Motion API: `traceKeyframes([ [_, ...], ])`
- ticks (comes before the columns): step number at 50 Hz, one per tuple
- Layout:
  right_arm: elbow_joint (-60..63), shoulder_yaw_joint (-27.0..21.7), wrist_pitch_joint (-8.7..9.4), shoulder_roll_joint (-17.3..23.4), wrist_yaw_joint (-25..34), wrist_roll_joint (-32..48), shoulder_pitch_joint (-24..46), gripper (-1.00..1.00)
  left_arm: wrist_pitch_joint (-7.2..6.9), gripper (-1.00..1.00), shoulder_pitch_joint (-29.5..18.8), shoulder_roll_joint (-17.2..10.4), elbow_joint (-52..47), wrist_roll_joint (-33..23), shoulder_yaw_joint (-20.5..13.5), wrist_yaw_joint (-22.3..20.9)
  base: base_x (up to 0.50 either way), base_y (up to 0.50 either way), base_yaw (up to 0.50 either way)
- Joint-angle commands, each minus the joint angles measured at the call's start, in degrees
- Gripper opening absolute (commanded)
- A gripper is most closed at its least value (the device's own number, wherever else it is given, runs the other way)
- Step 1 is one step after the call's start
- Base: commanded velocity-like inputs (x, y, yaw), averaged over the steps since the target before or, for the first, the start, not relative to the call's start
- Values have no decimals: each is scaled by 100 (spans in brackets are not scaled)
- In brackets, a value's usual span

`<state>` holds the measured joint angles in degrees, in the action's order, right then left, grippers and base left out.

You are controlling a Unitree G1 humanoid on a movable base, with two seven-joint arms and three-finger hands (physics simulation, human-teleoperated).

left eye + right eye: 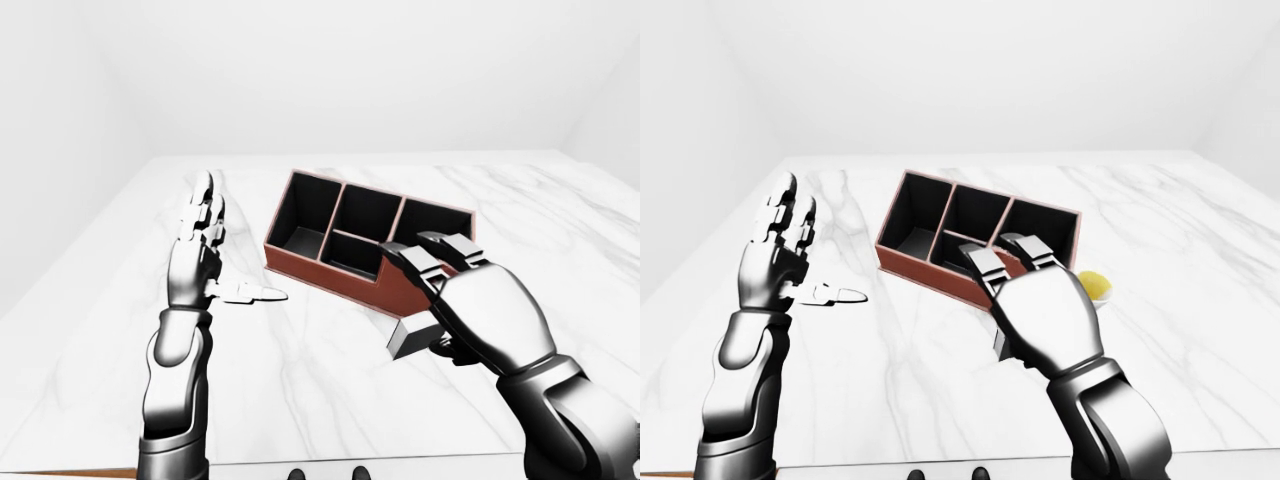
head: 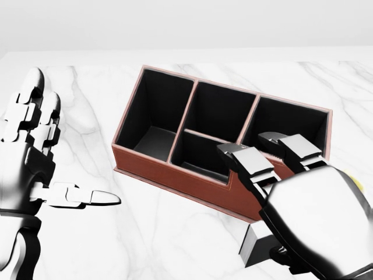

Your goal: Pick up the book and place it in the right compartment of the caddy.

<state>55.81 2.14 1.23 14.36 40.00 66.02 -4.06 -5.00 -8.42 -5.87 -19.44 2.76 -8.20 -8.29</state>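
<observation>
The brown caddy (image 1: 310, 268) stands on the white marble table (image 1: 330, 400), with several black compartments; its right compartment (image 2: 291, 119) shows nothing inside. The grey book (image 1: 408, 338) lies at the caddy's lower right corner, mostly hidden under my right hand. My right hand (image 1: 430, 262) is curled over the book, its fingers bent down over the caddy's rim; its thumb is hidden. My left hand (image 1: 215, 255) is open and empty, raised upright left of the caddy, with the thumb pointing right.
A small yellow object (image 1: 1095, 285) lies on the table just right of the caddy, behind my right hand. The table's lower edge (image 1: 330, 462) runs along the bottom of the left-eye view. White walls surround the table.
</observation>
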Motion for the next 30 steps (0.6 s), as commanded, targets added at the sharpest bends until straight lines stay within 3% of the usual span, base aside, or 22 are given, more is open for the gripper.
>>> traceKeyframes([
  [1, -168, 242, -401, -250, 0, 198, -241, 56, 0, 100, 45, 11, -62, 6, -2, 14, 0, 0, 0],
  [4, -311, 262, -623, -510, 0, 284, -277, 57, 0, 100, 61, 22, -81, 8, 5, 17, 0, 0, 0],
  [11, -717, 134, -623, -909, 0, 389, -323, 56, 0, 100, 88, 11, -57, 34, -40, 4, 0, 0, 0],
  [30, -1408, -18, -623, -863, 0, 399, -247, 40, 0, 100, 93, 5, -12, 29, -49, 38, 0, 0, 0],
])
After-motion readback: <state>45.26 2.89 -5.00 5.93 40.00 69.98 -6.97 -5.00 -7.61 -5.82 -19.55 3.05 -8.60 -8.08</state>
